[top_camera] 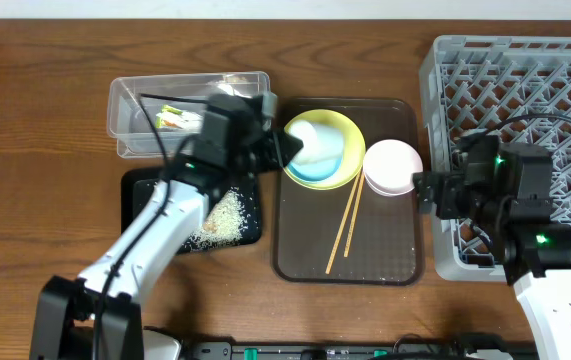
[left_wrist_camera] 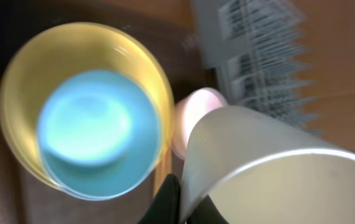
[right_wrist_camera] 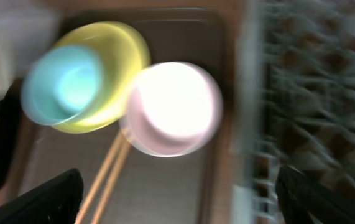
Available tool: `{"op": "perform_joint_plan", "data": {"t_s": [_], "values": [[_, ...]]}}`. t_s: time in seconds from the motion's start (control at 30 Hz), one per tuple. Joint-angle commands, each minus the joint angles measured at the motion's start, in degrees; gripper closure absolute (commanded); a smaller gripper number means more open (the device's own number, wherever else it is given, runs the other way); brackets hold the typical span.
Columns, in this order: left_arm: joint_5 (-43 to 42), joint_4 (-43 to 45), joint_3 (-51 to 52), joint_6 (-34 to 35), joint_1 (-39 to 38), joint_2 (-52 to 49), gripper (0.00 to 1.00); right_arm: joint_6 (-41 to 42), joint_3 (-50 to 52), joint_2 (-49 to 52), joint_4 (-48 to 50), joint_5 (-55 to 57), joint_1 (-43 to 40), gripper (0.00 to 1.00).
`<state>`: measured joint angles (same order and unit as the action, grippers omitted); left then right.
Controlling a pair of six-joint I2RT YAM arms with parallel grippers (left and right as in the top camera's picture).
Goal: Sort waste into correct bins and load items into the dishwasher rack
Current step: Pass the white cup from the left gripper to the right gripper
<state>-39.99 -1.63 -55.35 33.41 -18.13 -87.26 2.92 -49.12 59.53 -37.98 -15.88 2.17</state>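
My left gripper (top_camera: 283, 150) is shut on the wall of the small white cup (top_camera: 308, 137), holding it tilted above the light blue bowl (top_camera: 323, 167), which sits on the yellow plate (top_camera: 351, 131). In the left wrist view its fingers (left_wrist_camera: 186, 205) pinch the cup's rim (left_wrist_camera: 276, 162) over the blue bowl (left_wrist_camera: 99, 134). The pinkish-white bowl (top_camera: 392, 167) and the chopsticks (top_camera: 345, 225) lie on the brown tray. My right gripper (top_camera: 423, 190) is open and empty between the tray and the grey rack (top_camera: 525, 80); its view shows the pink bowl (right_wrist_camera: 174, 109) and the chopsticks (right_wrist_camera: 106, 180) ahead of the fingers (right_wrist_camera: 183, 205).
The brown serving tray (top_camera: 385, 255) lies mid-table. The clear tub (top_camera: 130, 110) at the back left holds the green-and-orange wrapper (top_camera: 173, 117). The black tray (top_camera: 145, 215) in front of it holds white rice scraps (top_camera: 227, 220). The left arm crosses over both bins.
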Motion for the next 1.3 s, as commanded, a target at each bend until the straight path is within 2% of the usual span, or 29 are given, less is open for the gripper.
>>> {"op": "perform_joint_plan", "data": {"t_s": [0.0, 0.1, 0.2, 0.33, 0.53, 0.77, 0.97, 1.17, 1.27], "values": [[-21.40, 3.98, -0.39, 4.26, 2.25, -1.55, 0.94, -8.94, -0.74, 2.23, 0.35, -20.94, 0.48, 0.03], [-26.53, 5.25, -0.39, 4.24, 2.58, -2.10, 0.94, -16.94, -0.74, 4.72, 0.33, -34.95, 0.61, 0.02], [-30.14, 5.29, -0.39, 4.22, 2.38, -2.12, 0.94, -21.29, -0.74, 7.45, 1.25, -41.94, 0.92, 0.01], [-34.05, 5.33, -0.39, 4.24, 1.29, -2.12, 0.94, -21.86, -0.74, 10.75, 5.86, -47.69, 0.96, 0.01], [-33.70, 5.38, -0.39, 4.46, -0.28, -2.12, 0.94, -21.81, -0.74, 12.28, 14.21, -59.74, 0.96, 0.04], [-32.41, 5.77, -0.39, 7.04, -2.14, -2.12, 0.94, -21.81, -0.74, 12.28, 16.81, -61.22, 2.23, 0.05], [-32.92, 8.74, -0.39, 13.77, -4.26, -2.12, 0.94, -21.81, -0.74, 12.28, 17.09, -60.17, 2.43, 0.07], [-32.85, 9.88, -0.39, 14.97, -6.05, -2.12, 0.94, -21.81, -0.74, 12.28, 18.29, -60.19, 2.47, 0.16], [-32.85, 9.88, -0.39, 14.99, -6.05, -2.12, 0.94, -21.81, -0.74, 12.28, 18.56, -60.19, 2.45, 0.25]]}}
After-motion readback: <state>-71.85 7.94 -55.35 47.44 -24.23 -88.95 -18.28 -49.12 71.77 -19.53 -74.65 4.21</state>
